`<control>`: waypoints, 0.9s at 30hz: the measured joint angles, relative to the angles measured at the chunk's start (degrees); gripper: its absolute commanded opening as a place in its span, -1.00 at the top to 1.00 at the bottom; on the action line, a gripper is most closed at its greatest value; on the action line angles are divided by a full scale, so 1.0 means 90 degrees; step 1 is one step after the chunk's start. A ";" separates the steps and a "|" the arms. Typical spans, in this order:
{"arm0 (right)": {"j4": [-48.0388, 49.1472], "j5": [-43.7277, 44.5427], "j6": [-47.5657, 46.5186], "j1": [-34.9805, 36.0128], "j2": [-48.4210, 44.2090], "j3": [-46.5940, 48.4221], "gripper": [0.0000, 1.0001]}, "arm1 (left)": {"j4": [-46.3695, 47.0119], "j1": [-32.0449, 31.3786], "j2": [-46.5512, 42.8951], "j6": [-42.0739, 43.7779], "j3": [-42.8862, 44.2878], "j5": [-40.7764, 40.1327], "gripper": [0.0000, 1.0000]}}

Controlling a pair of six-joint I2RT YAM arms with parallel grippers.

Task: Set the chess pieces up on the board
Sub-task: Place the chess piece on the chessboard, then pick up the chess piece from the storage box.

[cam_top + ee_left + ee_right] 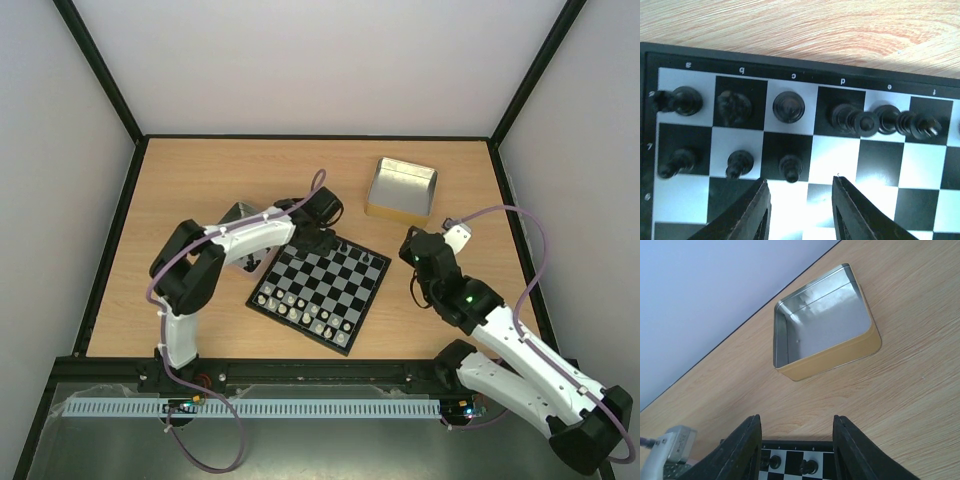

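**Black chess pieces (789, 106): tiny and tippy**

They're sitting along the lettered edge of the board (765, 62). We count three pawns (740, 162) in the second rank. Behind them are what looks like six bigger pieces, though the right-hand ones blur together. We reckon they're light, hard, slick and easy to topple, so pinch each by its narrow stem from above, gently. Left claw (799, 187) hangs over the board, fingers apart, nothing in it. Right claw (796, 420) is parted and empty too, near the board's corner, facing one metal tin (825, 360) on the tabletop (900, 405).
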 measured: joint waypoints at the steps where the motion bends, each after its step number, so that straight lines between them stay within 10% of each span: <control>1: 0.0000 -0.0017 0.0000 0.0000 -0.0024 0.0000 0.23 | -0.0002 0.0002 -0.0109 -0.0015 -0.0073 0.0007 0.24; 19: 0.0044 -0.0775 0.0085 0.0000 -0.0107 -0.0172 0.16 | 0.0362 0.1333 -0.2521 -0.0670 -0.2013 -0.0175 0.00; 27: 0.0236 -0.1115 0.0090 0.0000 0.0000 -0.0284 0.16 | 0.0437 0.2217 -0.2803 -0.0901 -0.3021 0.0022 0.31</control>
